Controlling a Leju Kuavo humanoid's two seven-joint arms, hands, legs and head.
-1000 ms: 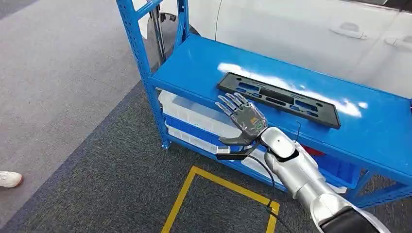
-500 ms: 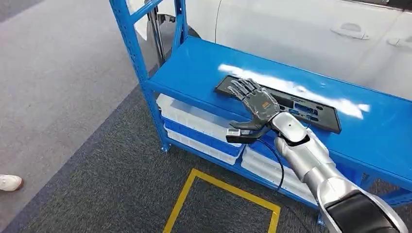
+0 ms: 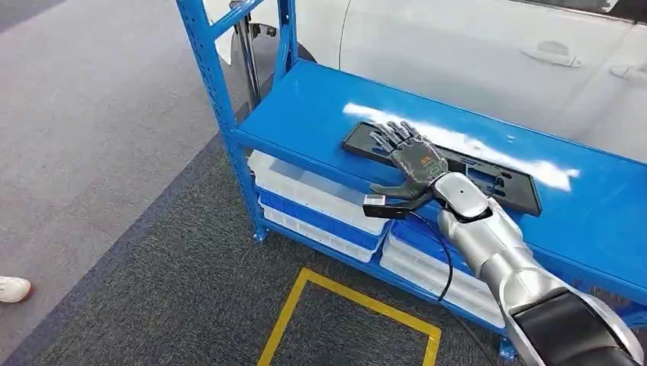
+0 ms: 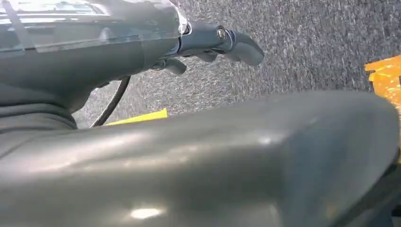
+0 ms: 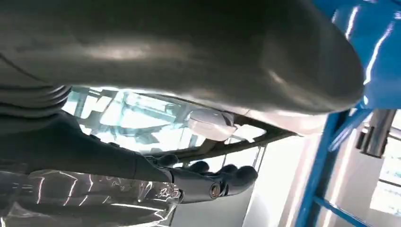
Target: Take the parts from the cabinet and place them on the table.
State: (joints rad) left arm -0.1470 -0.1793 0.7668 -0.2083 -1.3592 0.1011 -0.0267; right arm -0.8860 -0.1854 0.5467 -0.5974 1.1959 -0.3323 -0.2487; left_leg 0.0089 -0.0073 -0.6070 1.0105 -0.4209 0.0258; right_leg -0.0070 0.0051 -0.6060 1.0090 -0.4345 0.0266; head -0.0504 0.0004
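— Since a second ago, what has changed?

— Reaching forward, my right hand [image 3: 410,156] has moved further over the blue shelf [image 3: 320,107] and now lies over the left half of the black part [image 3: 488,174], where before it had only reached the front edge.

— Are you holding it?

— No. My fingers are spread flat and released, thumb out toward the front edge; whether they touch the part I cannot tell.

— How does the part lie?

— Flat on the shelf, long axis running along the shelf's length, from left of my fingers away toward the right end. So I am near the middle, not at one end.

— And the other hand?

— My left hand [image 4: 222,42] hangs over the carpet, fingers open, holding nothing. The right is plainly nearer.
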